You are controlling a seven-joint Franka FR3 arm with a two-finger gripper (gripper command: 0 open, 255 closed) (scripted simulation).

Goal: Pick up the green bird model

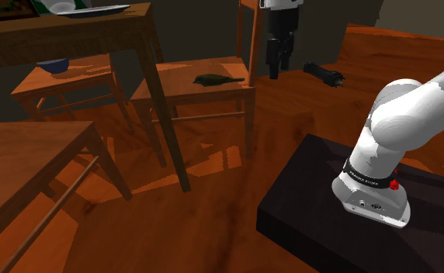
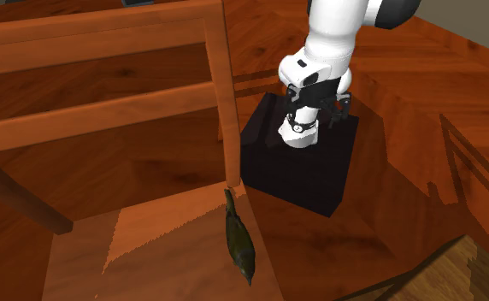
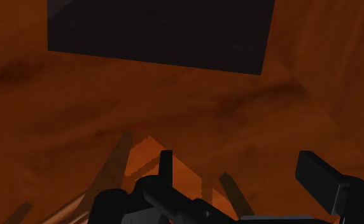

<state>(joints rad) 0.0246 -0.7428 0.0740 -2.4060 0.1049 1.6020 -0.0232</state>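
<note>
Tabletop (image 1: pixel 73 27) at the shoulder view's far left, plate (image 1: pixel 96 11) on it. Below that, a blue bowl (image 1: pixel 53 66) on a low seat (image 1: pixel 38 81). Next right is a chair (image 1: pixel 183 93) with the bird (image 1: pixel 216 79) lying flat on its seat. The bird is dark olive-green and sits near the seat's right edge, by the back post. Gripper (image 1: pixel 279 71) hangs just right of that post, pointing down over the floor (image 1: pixel 213 209), apart from the bird. Jaws stand apart with nothing in them. A small black item (image 1: pixel 325 74) lies on the floor right of the gripper. Stand (image 1: pixel 321 202) at lower right is a black box, with the white arm (image 1: pixel 403 116) rising from it.

Second exterior view: bird (image 2: pixel 239 242) at lower middle on the seat, one end toward the chair's post, body along the seat's right edge. Stand (image 2: pixel 307 175) is on the floor further right, well apart.

Wrist view: fingers (image 3: pixel 317 181) apart over wood floor, stand's dark face (image 3: pixel 158 32) beyond them.
</note>
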